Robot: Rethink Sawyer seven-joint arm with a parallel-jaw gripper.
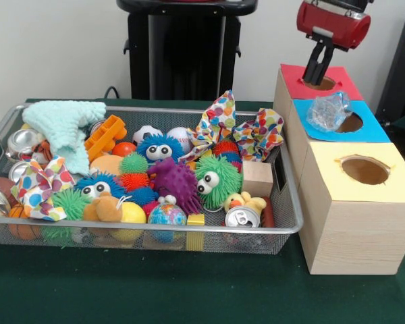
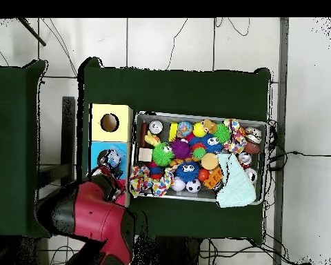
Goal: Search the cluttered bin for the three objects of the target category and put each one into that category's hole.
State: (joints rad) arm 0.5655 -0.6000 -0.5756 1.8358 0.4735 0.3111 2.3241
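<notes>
The green-covered table (image 1: 189, 290) carries a wire mesh bin (image 1: 283, 202) crowded with toys and, beside it, a row of three wooden boxes topped red (image 1: 290, 75), blue (image 1: 371, 131) and yellow (image 1: 398, 172), each with a round hole. The red and black arm (image 2: 92, 217) comes down over the red box, and the gripper (image 1: 316, 73) hangs upright with its dark tips right at that box's hole; the fingers look close together with nothing seen between them, though whether they are fully closed cannot be told. A crumpled clear plastic piece (image 1: 327, 111) lies on the blue top at the edge of its hole, just beside the gripper and apart from it. In the bin, a pale mint knitted cloth (image 1: 67, 128) lies over one end, spotted fabric bows (image 1: 246, 131) rest along the rim nearest the boxes, a green fuzzy ball with eyes (image 1: 216, 179) and a purple spiky ball (image 1: 175, 179) sit mid-heap, and a drink can (image 1: 241, 217) lies at the corner by the yellow box.
</notes>
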